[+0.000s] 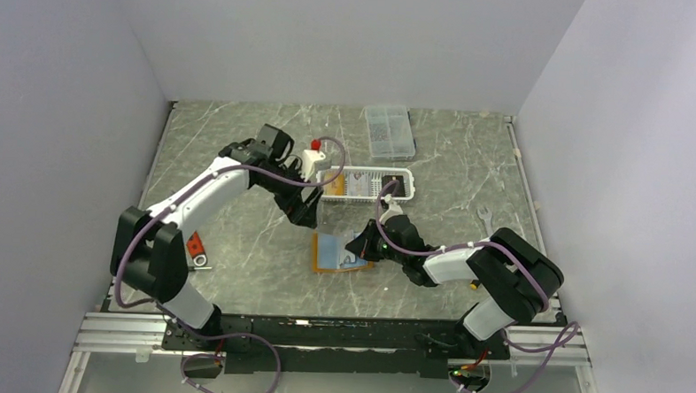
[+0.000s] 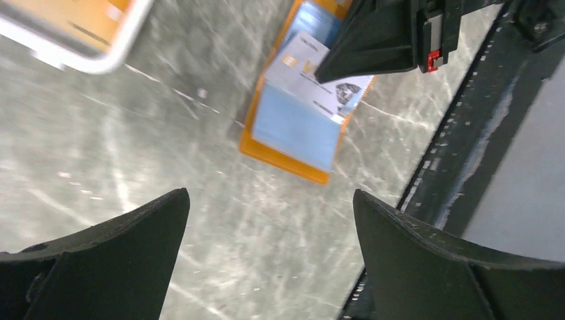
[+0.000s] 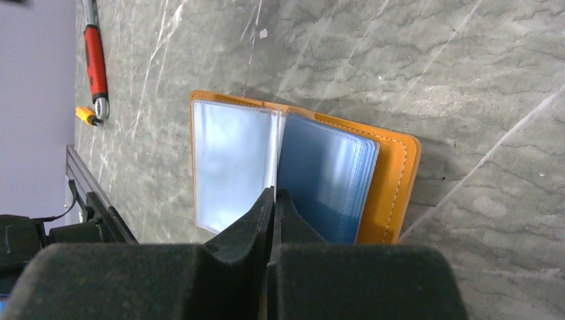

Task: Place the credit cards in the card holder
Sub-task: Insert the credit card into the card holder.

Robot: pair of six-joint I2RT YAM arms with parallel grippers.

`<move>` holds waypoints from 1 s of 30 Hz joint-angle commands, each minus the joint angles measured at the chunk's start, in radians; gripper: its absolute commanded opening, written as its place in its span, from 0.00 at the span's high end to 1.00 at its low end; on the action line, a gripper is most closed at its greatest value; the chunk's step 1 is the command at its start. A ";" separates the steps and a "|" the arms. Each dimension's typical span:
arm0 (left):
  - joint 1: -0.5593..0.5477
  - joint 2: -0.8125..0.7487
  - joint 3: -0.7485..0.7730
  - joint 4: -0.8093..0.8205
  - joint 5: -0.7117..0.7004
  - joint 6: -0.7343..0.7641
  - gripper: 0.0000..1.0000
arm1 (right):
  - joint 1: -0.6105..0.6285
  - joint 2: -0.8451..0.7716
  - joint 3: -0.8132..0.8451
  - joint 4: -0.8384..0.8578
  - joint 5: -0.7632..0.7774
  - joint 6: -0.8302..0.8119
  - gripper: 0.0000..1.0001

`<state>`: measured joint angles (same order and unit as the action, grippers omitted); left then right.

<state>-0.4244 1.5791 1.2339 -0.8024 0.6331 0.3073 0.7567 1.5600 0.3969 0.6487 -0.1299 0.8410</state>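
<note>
The orange card holder (image 1: 340, 254) lies open on the bench (image 1: 235, 271), with a pale card (image 2: 298, 63) on it. The shut right pincer (image 3: 273, 197) seems to hold up one of its clear sleeves. The left pincer (image 2: 270, 197) hangs wide open and empty. I'd hold the sleeve up while the left one gently fetches another card.

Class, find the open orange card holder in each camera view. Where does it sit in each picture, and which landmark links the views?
Top external: card holder at the centre of the picture.
Left wrist: card holder at upper centre.
Right wrist: card holder at the centre, lying open.
Shared landmark: the shut right end effector, at the holder in every view.
</note>
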 commanded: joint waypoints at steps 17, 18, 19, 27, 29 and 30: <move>-0.076 -0.352 -0.103 0.077 -0.349 0.381 0.01 | 0.007 -0.027 0.004 -0.087 0.007 -0.073 1.00; -0.090 -0.360 -0.163 0.088 -0.334 0.408 0.01 | 0.007 -0.029 0.004 -0.091 0.006 -0.072 1.00; -0.107 -0.368 -0.199 0.085 -0.309 0.449 0.01 | 0.007 -0.034 0.004 -0.093 0.005 -0.070 1.00; -0.415 -0.343 -0.351 0.206 -0.583 0.747 0.41 | 0.009 -0.052 -0.018 -0.078 0.012 -0.047 1.00; -0.425 -0.277 -0.290 0.191 -0.567 0.737 0.40 | 0.007 -0.055 -0.021 -0.073 0.012 -0.041 1.00; -0.429 -0.248 -0.275 0.201 -0.566 0.738 0.40 | 0.006 -0.053 -0.020 -0.071 0.012 -0.039 1.00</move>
<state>-0.8394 1.2518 0.8623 -0.6968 0.1364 0.9565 0.7609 1.5249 0.3965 0.6041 -0.1356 0.8135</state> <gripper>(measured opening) 0.595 0.008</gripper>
